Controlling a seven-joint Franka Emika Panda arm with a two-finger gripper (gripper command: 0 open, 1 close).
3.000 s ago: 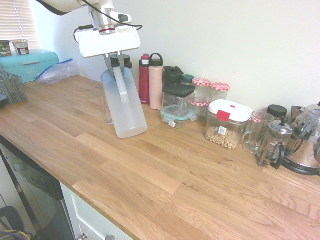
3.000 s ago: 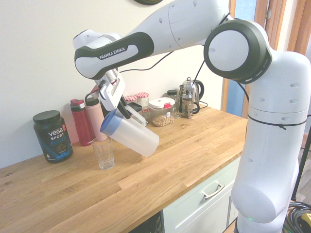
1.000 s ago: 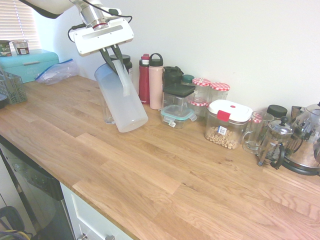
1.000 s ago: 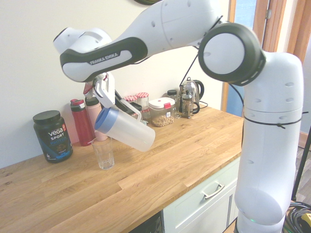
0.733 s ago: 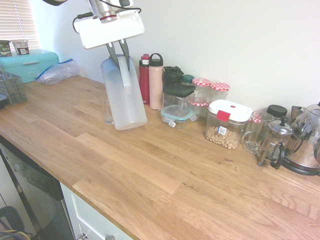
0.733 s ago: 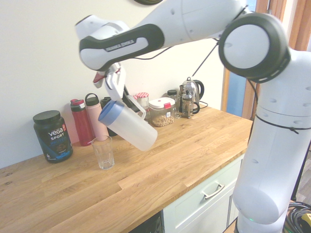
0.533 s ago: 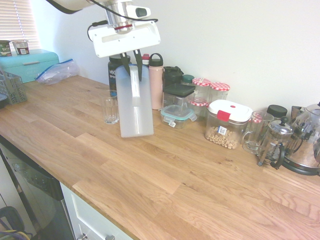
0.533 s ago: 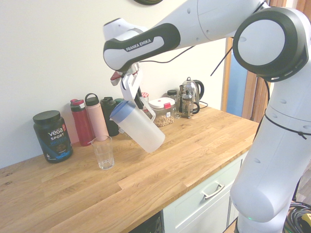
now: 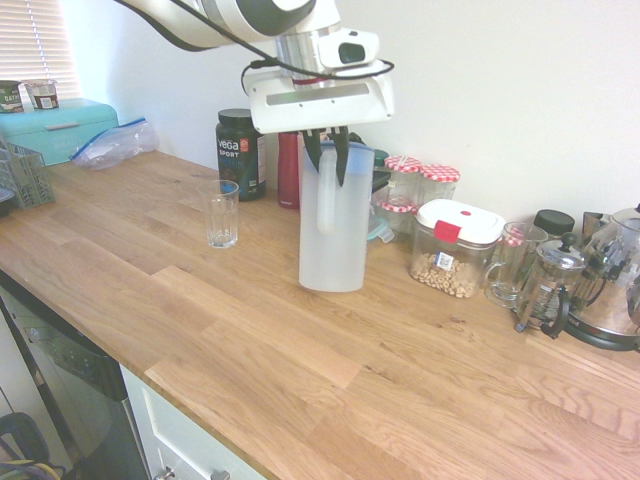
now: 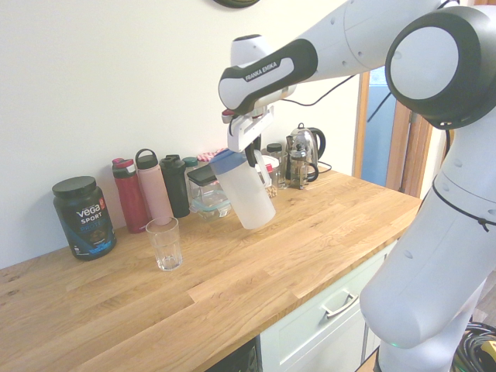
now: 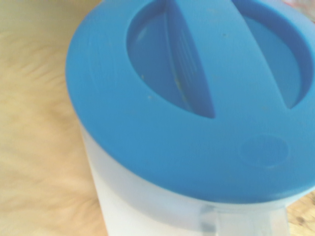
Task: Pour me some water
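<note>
The claw is clamped on the handle of a frosted plastic pitcher with a blue lid, and it carries the pitcher clear of the wooden tabletop, above the stretch in front of the row of jars and bottles along the wall. In the first exterior view the pitcher hangs nearly upright, its long axis close to vertical with the lid on top; the second exterior view shows a slight tilt, base swung a little toward the arm's side. The handle runs down the side that faces the first exterior camera.

The drinking glass stands upright on the tabletop, well apart from the pitcher, toward the black supplement tub and away from the jar of nuts. That gap is what the coming move turns on: the pitcher is no longer over the glass, and its mouth points up, not toward the rim.

The water is hard to place. The pitcher wall is cloudy and the glass looks nearly empty from here, so I cannot say whether any has gone into the glass or how much sits in the pitcher. Judging by the upright pitcher held away from the glass, the next step is probably setting it down.
</note>
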